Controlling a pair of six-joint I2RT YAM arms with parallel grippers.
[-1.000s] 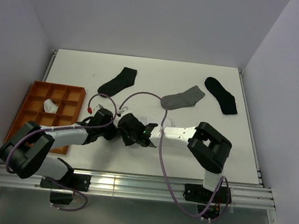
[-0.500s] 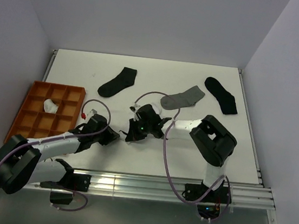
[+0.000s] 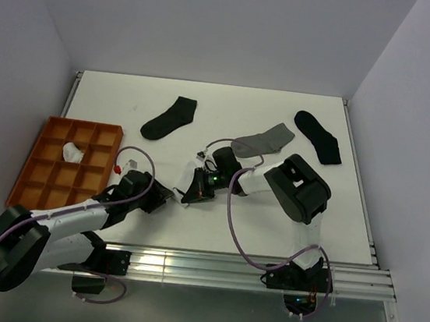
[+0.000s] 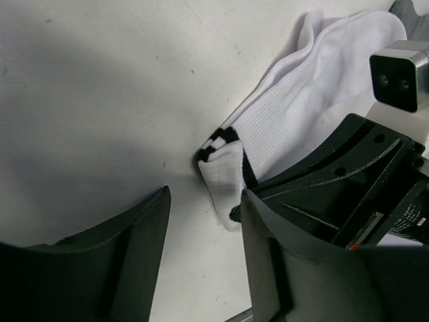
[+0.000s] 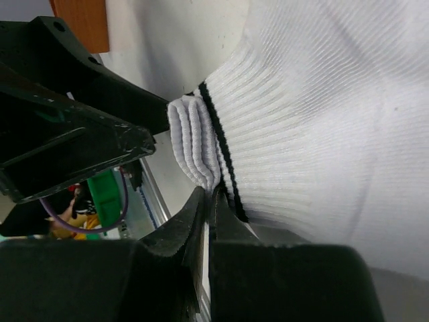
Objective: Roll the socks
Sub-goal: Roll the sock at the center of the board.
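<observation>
**Left jaws off the cuff, right jaws clamped on it**

On your table (image 3: 342, 216) both arms have shifted since a second ago. The right arm (image 3: 298, 188) has swung its elbow up and inward. The left arm (image 3: 58, 220) has pulled back toward its base, and its elbow now sits lower left.

The orange tray (image 3: 86, 124) at the left has not moved, and it holds the same rolled white sock (image 3: 72, 153). The two black socks (image 3: 170, 118) and the grey sock (image 3: 264, 141) lie flat at the far side, where they were.

The striped sock (image 4: 301, 107) lies flat on the table near the front, between the two wrists, with its cuff folded over.

Your left gripper (image 4: 203, 201) now has its fingers spread. They hold nothing, and the folded cuff sits just ahead of the tips. Your right gripper (image 5: 209, 198) has its fingers pressed together, pinching the edge of that folded cuff just beside the black stripes.
</observation>
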